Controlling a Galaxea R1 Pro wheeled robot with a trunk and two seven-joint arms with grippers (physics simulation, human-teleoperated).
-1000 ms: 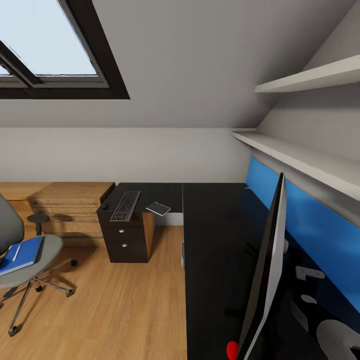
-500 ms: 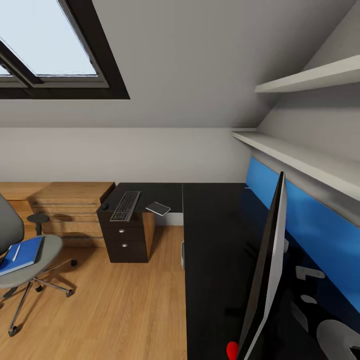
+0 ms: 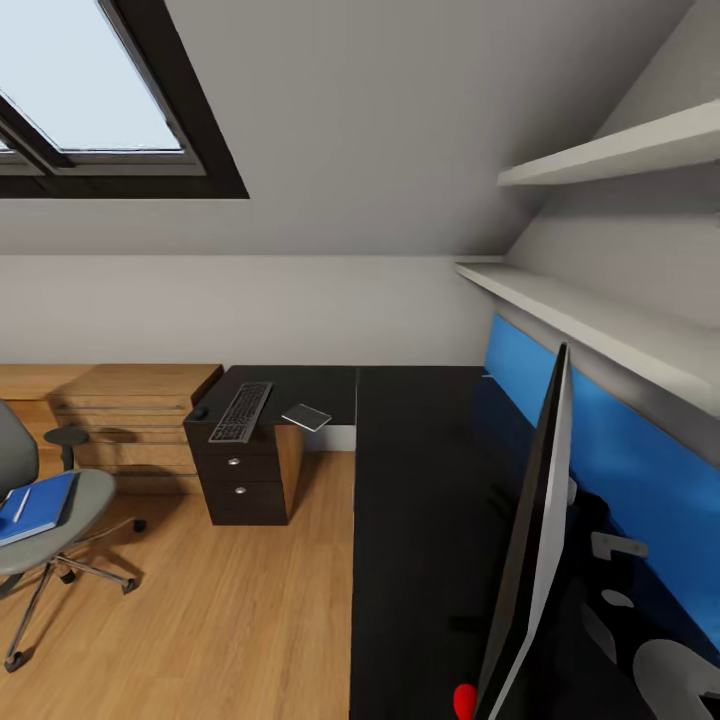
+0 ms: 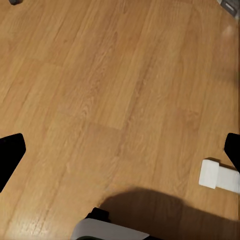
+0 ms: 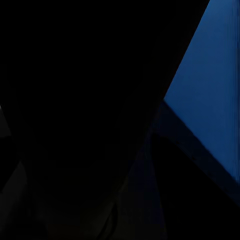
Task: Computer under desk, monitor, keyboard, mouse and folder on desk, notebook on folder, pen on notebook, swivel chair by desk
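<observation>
Desk (image 3: 420,470): one, long and black, with one drawer unit (image 3: 238,480) at its far end.
Monitor (image 3: 535,540): one, held over the desk by the right gripper, seen from the side.
Keyboard (image 3: 240,411): one, on the far end of the desk.
Mouse (image 3: 200,412): one, just beside the keyboard.
Notebook (image 3: 306,417): one, near the keyboard's other side.
Swivel chair (image 3: 45,520): one, on the wood floor (image 4: 120,90), well apart from the desk.
Folder (image 3: 38,503): one, blue, on the chair seat.
Pen (image 3: 20,503): one, white, on the folder.
Chest (image 3: 130,415): one, light wood, beside the drawer unit.
Shelves (image 3: 600,310): two, above the blue wall panel (image 3: 610,450).
Left gripper (image 4: 120,155): fingers spread wide over the floor, holding nothing.
Right gripper: holding the monitor.
</observation>
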